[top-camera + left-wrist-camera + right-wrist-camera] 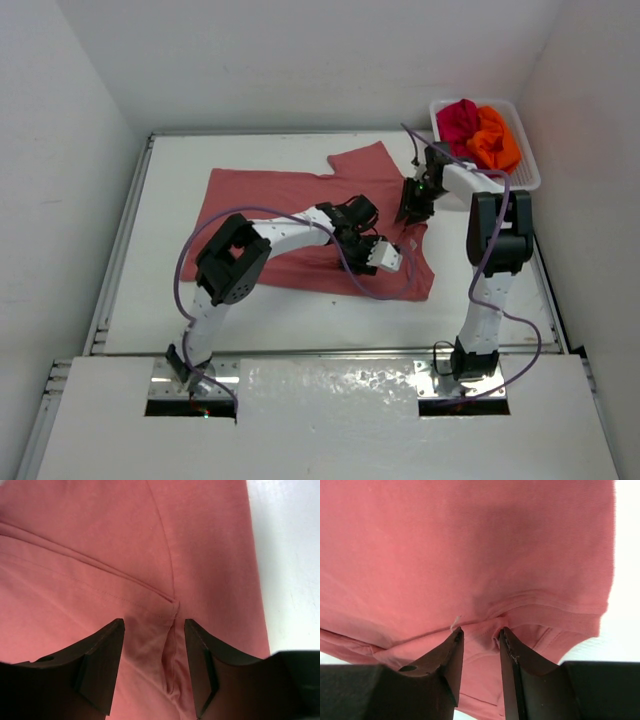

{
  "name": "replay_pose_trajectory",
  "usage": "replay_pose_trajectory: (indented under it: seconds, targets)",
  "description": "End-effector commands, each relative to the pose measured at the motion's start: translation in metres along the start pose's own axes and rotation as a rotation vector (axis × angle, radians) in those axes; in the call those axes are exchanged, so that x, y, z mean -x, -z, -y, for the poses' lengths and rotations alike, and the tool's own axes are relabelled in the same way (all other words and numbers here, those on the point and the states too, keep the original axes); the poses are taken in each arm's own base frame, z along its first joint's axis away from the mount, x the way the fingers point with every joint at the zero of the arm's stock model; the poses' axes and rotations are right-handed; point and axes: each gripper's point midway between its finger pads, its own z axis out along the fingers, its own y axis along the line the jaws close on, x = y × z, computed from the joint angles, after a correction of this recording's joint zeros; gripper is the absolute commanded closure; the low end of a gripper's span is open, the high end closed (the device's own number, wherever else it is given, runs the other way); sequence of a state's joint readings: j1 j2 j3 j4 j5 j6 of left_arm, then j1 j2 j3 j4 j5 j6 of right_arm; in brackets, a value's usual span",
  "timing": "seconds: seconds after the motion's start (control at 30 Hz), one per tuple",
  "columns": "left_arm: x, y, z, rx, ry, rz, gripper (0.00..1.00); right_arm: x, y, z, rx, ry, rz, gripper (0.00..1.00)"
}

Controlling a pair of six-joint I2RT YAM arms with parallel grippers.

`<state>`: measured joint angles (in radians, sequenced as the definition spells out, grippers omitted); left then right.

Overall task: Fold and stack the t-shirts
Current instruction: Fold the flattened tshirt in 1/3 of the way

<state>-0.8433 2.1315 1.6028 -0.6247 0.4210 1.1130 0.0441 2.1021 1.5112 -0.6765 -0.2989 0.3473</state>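
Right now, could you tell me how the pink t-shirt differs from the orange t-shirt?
The pink t-shirt lies spread out on the table; the orange t-shirt sits crumpled in the basket. The left gripper and the right gripper are both down on the pink t-shirt, while no gripper touches the orange one. Both are plain cloth, and neither is folded yet.
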Motion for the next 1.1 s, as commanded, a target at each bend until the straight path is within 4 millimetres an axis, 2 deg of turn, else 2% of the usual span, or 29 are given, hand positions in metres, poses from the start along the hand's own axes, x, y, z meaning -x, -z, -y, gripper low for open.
replay_pose_trajectory:
  seconds: [0.0, 0.1, 0.17, 0.2, 0.23, 0.3, 0.33, 0.47, 0.5, 0.53, 0.7, 0.83, 0.97, 1.07]
  targets:
    - [0.011, -0.003, -0.013, 0.032, 0.008, 0.028, 0.51, -0.002, 0.001, -0.01, 0.032, 0.031, 0.004, 0.67]
    - [0.012, -0.008, 0.009, -0.047, -0.008, 0.034, 0.51, -0.012, 0.004, -0.006, 0.015, 0.043, -0.01, 0.67]
    - [0.012, -0.01, 0.015, -0.069, -0.024, 0.033, 0.51, -0.015, 0.005, -0.004, 0.01, 0.046, -0.015, 0.68]
    - [0.013, -0.013, 0.017, -0.064, -0.023, 0.031, 0.51, -0.015, 0.004, -0.004, 0.011, 0.048, -0.015, 0.7]
    - [0.014, -0.015, 0.007, -0.021, -0.004, 0.032, 0.52, -0.016, 0.004, -0.005, 0.013, 0.042, -0.017, 0.71]
    - [0.014, -0.015, -0.005, 0.034, 0.015, 0.018, 0.63, -0.015, 0.004, -0.006, 0.019, 0.039, -0.018, 0.77]
    - [0.015, -0.014, -0.01, 0.053, 0.031, 0.019, 0.74, -0.015, 0.004, -0.006, 0.016, 0.042, -0.018, 0.8]
    - [0.019, -0.011, -0.014, 0.06, 0.042, 0.022, 0.88, -0.014, 0.009, -0.005, 0.005, 0.052, -0.006, 0.96]
    - [0.02, -0.01, -0.014, 0.058, 0.042, 0.024, 0.89, -0.013, 0.01, -0.004, -0.001, 0.051, -0.003, 0.99]
    - [0.022, -0.008, -0.015, 0.062, 0.048, 0.027, 0.97, -0.014, 0.01, -0.003, -0.005, 0.05, -0.005, 1.0]
    - [0.02, 0.002, -0.023, 0.098, 0.08, 0.016, 1.0, -0.011, 0.018, -0.001, -0.029, 0.067, 0.005, 1.0]
    - [0.012, 0.03, -0.042, 0.131, 0.158, 0.067, 1.0, -0.01, 0.036, 0.0, -0.066, 0.085, 0.026, 1.0]
    - [0.009, 0.046, -0.032, 0.087, 0.136, 0.07, 1.0, -0.021, 0.046, 0.001, -0.081, 0.08, 0.013, 1.0]
    - [0.006, 0.048, -0.02, 0.035, 0.134, 0.089, 1.0, -0.045, 0.047, 0.005, -0.082, 0.067, -0.028, 1.0]
